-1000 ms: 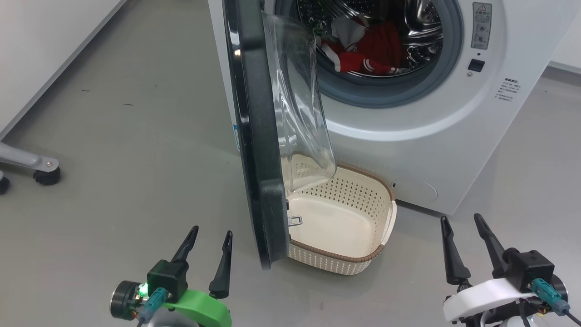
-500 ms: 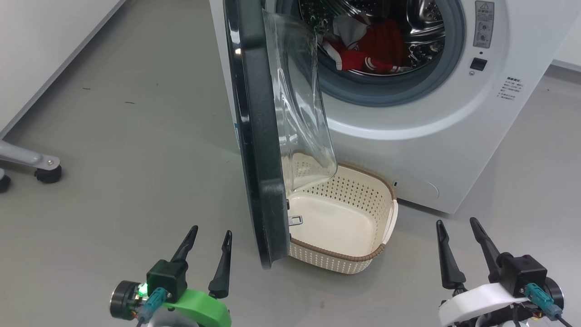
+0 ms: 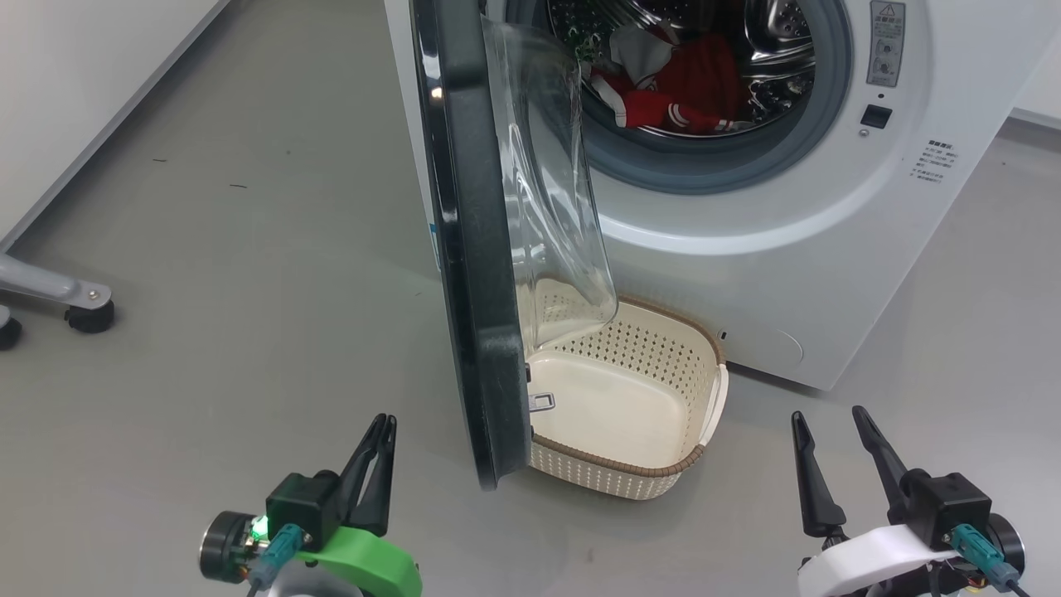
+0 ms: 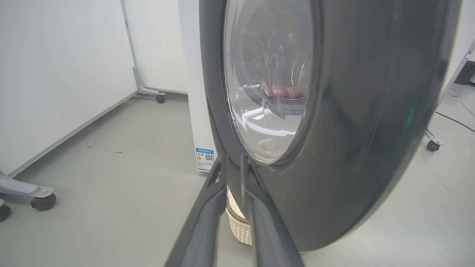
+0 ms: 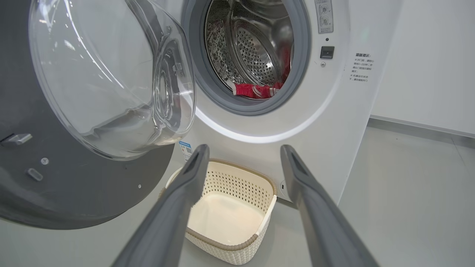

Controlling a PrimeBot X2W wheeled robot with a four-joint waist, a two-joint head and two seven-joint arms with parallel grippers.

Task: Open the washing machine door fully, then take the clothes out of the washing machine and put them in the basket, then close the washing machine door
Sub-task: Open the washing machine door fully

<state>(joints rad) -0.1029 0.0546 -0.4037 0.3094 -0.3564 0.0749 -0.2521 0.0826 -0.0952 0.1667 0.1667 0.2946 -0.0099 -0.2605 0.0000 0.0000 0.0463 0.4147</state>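
The washing machine door [image 3: 472,249] stands part open over the basket [image 3: 613,468] on the floor [image 3: 249,290]; the clothes [image 3: 680,91] lie inside the washing machine [image 3: 746,249]. My left gripper [image 3: 384,421] is pinched closed, empty; my right gripper [image 3: 827,413] is spread wide.

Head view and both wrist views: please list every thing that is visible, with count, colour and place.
washing machine: one, white, straight ahead
washing machine door: one, black rim, clear glass, swung out at the machine's left
clothes: count unclear, red and white, inside the machine
basket: one, cream with brown rim, empty, low before the machine
wheeled legs: three, grey with black wheels, far left, back left and at the right
sticker: one, blue, low on the machine's side
left tool: one, dark, shut, lower left
right tool: one, dark, open, lower right
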